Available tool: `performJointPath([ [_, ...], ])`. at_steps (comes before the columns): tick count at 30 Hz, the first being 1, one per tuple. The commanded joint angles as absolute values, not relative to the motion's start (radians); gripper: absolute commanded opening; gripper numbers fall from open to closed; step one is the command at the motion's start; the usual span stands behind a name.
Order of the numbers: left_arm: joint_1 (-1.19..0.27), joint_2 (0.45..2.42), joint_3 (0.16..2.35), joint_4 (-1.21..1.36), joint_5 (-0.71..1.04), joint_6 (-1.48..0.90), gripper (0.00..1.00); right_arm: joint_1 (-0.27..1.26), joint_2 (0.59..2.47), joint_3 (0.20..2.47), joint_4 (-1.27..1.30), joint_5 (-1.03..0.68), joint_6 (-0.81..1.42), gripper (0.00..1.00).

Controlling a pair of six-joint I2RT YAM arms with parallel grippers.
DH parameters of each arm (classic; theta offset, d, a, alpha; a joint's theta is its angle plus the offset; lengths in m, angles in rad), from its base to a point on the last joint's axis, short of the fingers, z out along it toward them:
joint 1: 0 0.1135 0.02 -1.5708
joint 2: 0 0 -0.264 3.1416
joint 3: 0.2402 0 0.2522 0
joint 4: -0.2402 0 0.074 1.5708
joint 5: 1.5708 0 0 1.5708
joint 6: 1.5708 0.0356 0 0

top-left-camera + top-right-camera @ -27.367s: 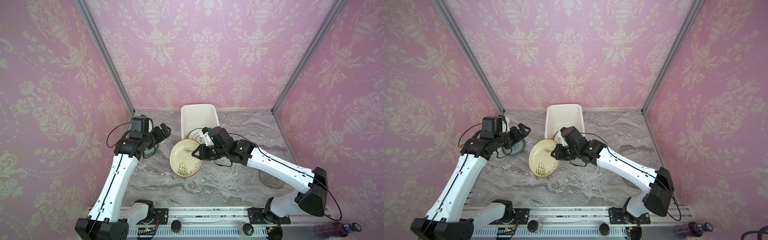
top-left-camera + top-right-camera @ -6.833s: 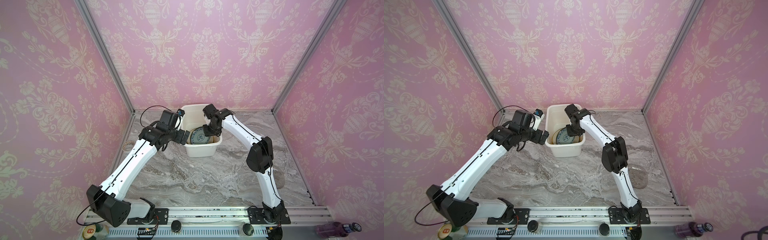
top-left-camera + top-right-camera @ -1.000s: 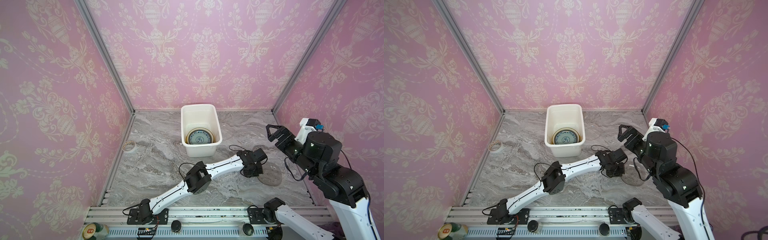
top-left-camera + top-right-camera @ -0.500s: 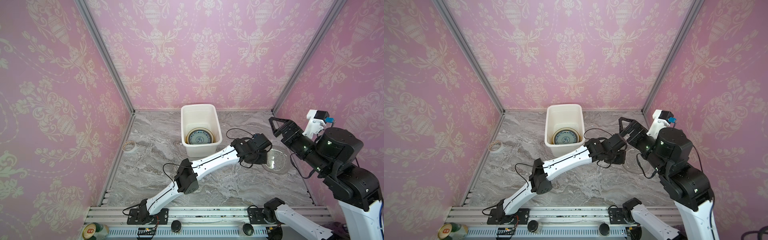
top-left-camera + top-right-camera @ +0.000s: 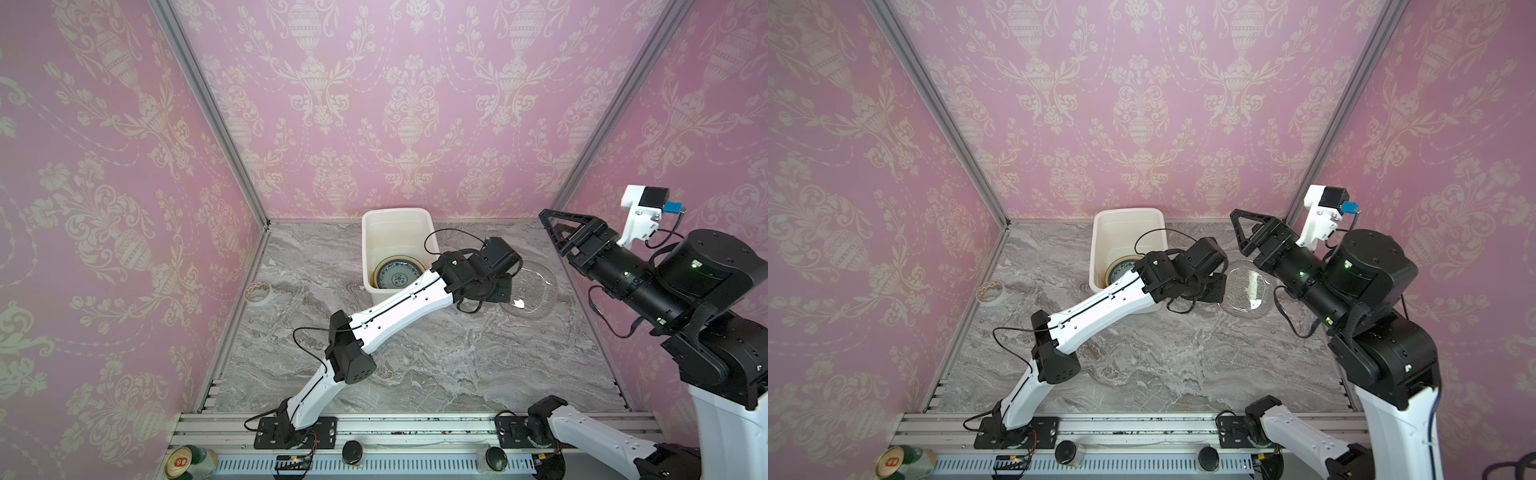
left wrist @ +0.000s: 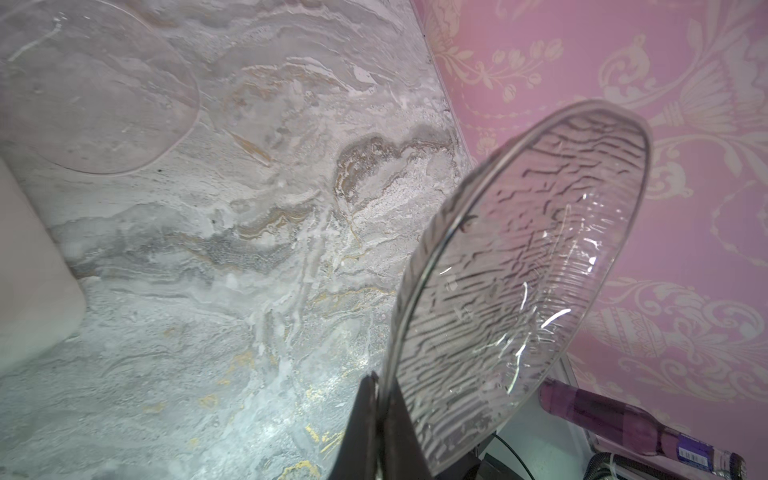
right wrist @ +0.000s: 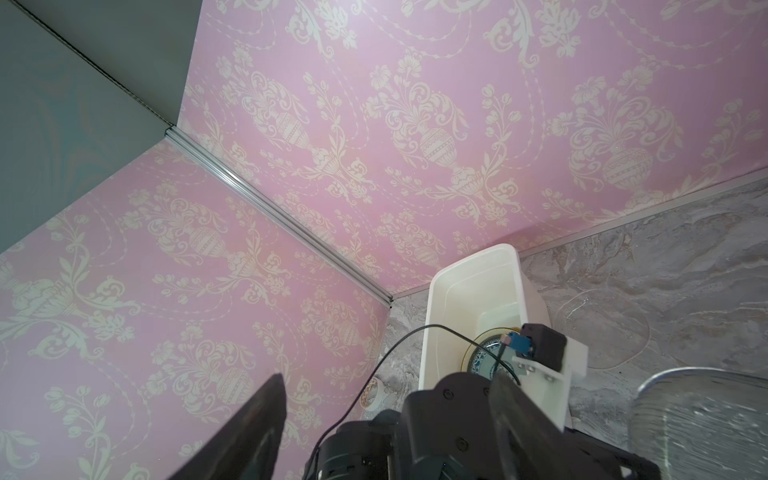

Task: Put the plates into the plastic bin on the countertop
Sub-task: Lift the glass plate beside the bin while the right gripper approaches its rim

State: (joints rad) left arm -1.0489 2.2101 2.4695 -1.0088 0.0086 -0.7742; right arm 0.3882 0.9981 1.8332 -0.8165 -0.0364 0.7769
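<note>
Gripping a clear glass plate (image 6: 519, 270) by its rim, the left fingers (image 6: 361, 428) are shut on it, right of the plastic bin (image 5: 397, 211); plate's tilted. L forearm crosses over the bin's front right corner. In the bin: 1 blue-patterned plate (image 5: 397, 274), flat. A 2nd clear plate (image 7: 602, 328) lies flat on the worktop (image 5: 415, 365) just beside the bin's right wall. Right fingers (image 7: 257, 428) stand apart, empty, raised further right of the bin. Tape roll (image 5: 257, 293) sits well left of the bin.
</note>
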Motion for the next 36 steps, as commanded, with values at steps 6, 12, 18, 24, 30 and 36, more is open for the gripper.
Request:
performJointPath([
  [6, -0.930, 1.890, 2.095, -0.928, 0.022, -0.729, 0.00, 0.383, 1.033, 1.883, -0.931, -0.161, 0.707, 0.65],
  [12, -0.816, 1.681, 1.804, -0.780, 0.155, -0.788, 0.00, 0.383, 1.072, 1.881, -1.051, -0.223, 0.607, 0.61],
  [18, -0.732, 1.565, 1.669, -0.734, 0.288, -0.832, 0.00, 0.383, 1.099, 1.769, -1.096, -0.311, 0.534, 0.60],
  [24, -0.679, 1.490, 1.582, -0.691, 0.413, -0.876, 0.00, 0.383, 1.093, 1.599, -1.039, -0.327, 0.537, 0.60],
  [30, -0.670, 1.446, 1.537, -0.698, 0.461, -0.886, 0.00, 0.383, 1.100, 1.482, -0.957, -0.318, 0.534, 0.57],
  [36, -0.668, 1.429, 1.515, -0.718, 0.472, -0.877, 0.00, 0.383, 1.124, 1.454, -0.903, -0.292, 0.523, 0.46],
])
